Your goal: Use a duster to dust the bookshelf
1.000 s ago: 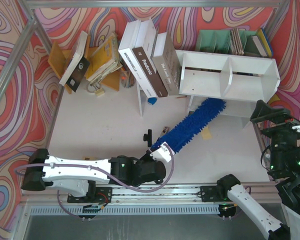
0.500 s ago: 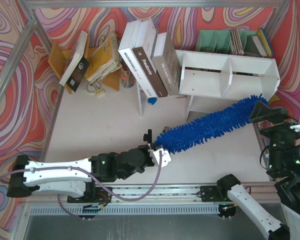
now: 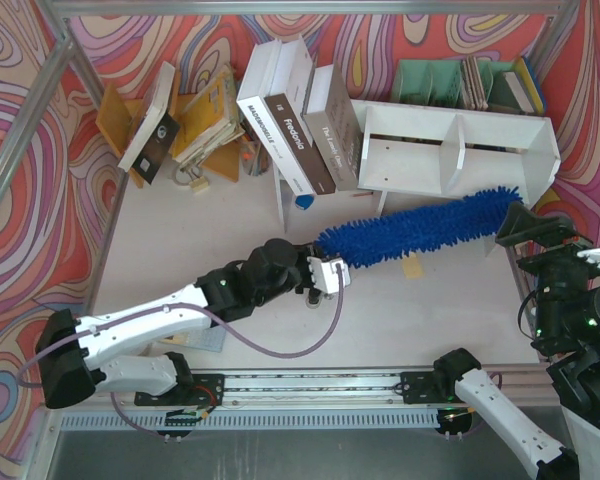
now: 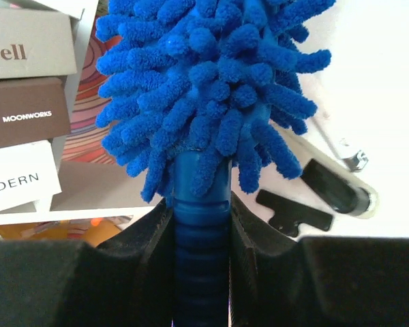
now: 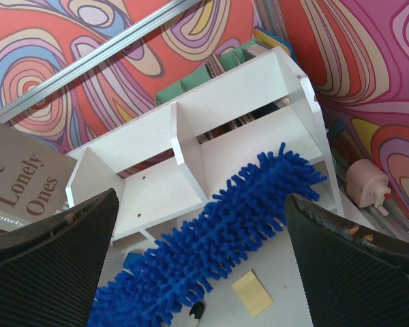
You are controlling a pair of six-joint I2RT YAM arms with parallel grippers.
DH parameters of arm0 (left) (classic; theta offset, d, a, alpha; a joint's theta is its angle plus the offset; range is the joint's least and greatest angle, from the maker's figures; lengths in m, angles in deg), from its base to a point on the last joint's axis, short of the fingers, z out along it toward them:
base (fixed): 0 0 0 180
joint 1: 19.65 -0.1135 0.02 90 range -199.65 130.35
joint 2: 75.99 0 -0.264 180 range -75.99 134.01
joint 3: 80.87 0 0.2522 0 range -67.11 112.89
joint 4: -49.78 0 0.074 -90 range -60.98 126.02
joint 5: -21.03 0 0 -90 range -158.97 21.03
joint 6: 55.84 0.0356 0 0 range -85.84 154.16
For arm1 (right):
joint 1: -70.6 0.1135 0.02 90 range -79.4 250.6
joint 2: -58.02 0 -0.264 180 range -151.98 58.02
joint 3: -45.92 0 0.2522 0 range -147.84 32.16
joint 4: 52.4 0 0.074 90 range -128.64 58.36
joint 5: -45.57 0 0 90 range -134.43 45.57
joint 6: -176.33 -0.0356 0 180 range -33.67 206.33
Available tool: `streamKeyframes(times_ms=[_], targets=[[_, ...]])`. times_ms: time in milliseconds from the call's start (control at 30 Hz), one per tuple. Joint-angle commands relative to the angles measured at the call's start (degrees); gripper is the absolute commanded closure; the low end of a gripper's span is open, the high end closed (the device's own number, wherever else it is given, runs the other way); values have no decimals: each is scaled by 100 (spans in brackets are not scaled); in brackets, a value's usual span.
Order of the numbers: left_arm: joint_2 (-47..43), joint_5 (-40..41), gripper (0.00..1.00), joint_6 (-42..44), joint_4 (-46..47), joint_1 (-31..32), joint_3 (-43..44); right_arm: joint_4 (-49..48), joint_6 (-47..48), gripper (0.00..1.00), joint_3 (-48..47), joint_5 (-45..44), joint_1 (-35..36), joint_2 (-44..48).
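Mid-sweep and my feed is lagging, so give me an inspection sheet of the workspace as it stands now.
Surface: white table, small items scattered on it.
Job's things: duster lies along the bookshelf's lower front, tip near its right end; contact unclear.
Clutter: books leaning on a thin white board; green rack behind the bookshelf; tan note and black tool on the table.
Grippers: left gripper shut on the duster handle; right gripper open, holding nothing.
Cables: light purple cable loops from the left wrist over the table.
Surroundings: swirl-patterned walls, metal frame.
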Motion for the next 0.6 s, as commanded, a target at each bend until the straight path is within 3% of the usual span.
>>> streamKeyframes(times_ms=[0, 333, 567], targets=[[125, -722, 100, 293, 452, -533, 277, 19, -33, 5, 35, -64, -2, 41], [794, -1276, 100, 530, 397, -1029, 580, -5, -61, 5, 61, -63, -2, -35], [1319, -1314, 100, 535, 971, -1044, 374, -39, -17, 5, 46, -68, -2, -90]])
